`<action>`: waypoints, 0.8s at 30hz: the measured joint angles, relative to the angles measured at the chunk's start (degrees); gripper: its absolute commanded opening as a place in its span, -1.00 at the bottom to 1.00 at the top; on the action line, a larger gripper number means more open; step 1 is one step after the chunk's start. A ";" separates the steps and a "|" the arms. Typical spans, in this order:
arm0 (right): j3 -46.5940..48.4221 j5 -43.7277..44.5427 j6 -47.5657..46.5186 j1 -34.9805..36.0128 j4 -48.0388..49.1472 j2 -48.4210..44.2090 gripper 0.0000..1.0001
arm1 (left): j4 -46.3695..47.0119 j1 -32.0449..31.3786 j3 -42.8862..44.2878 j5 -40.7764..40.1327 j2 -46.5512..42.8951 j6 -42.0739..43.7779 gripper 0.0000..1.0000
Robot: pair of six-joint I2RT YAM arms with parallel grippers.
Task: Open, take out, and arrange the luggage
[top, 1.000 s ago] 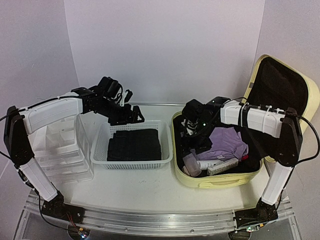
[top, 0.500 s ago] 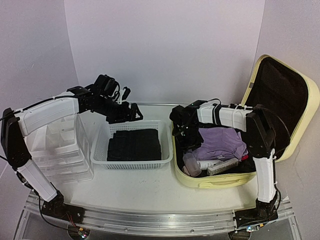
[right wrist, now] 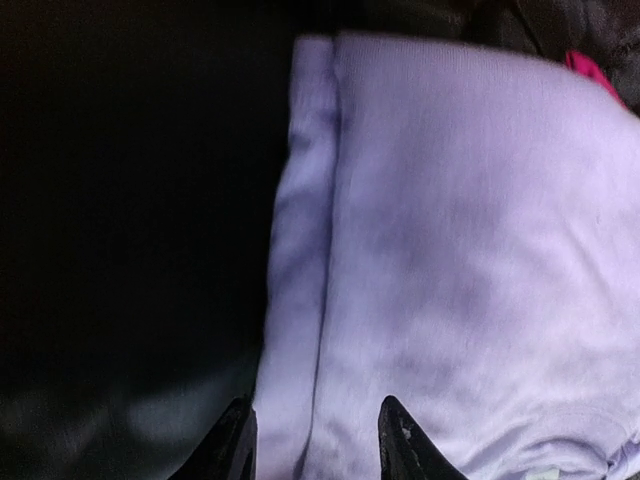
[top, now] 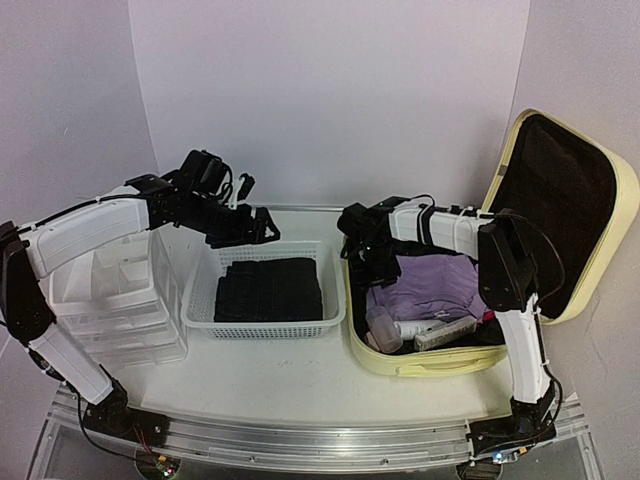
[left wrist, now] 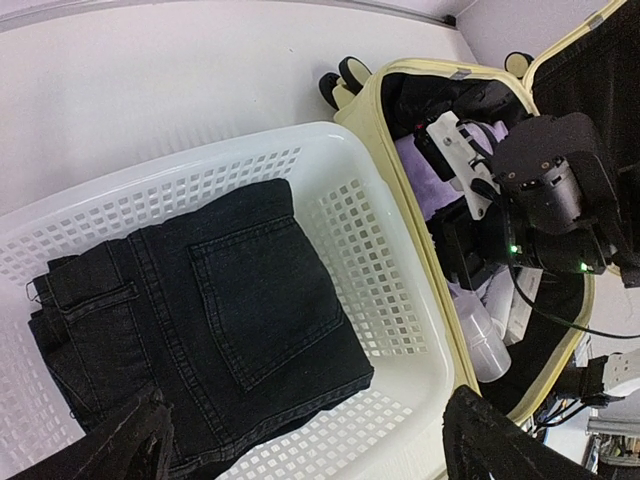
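The luggage (top: 400, 364), a pale yellow suitcase, lies open at the right with its lid (top: 622, 190) standing up. It holds a folded purple garment (top: 438, 285), a clear bottle (top: 383, 328) and a white tube (top: 446, 333). My right gripper (top: 372, 262) is down in the case's back left part. In the right wrist view it (right wrist: 318, 440) is open, astride the left edge of the purple garment (right wrist: 470, 250), with black lining to the left. My left gripper (top: 255, 228) is open and empty above the back of the basket; in the left wrist view it (left wrist: 300, 455) hovers over black jeans (left wrist: 200, 310).
A white mesh basket (top: 330, 290) holding the folded black jeans (top: 268, 288) stands left of the luggage, touching it. A white plastic drawer organizer (top: 120, 300) stands at the far left under the left arm. The luggage's rim (left wrist: 362, 100) and wheels (left wrist: 340, 78) show in the left wrist view.
My right gripper has moved left and back inside the suitcase, to the purple garment's left edge. My left gripper has drawn slightly back and left above the basket.
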 measured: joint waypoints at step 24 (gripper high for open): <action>2.64 2.58 1.20 -0.68 1.86 6.56 -0.58 | -0.02 0.39 -0.90 -0.39 -1.20 0.92 0.89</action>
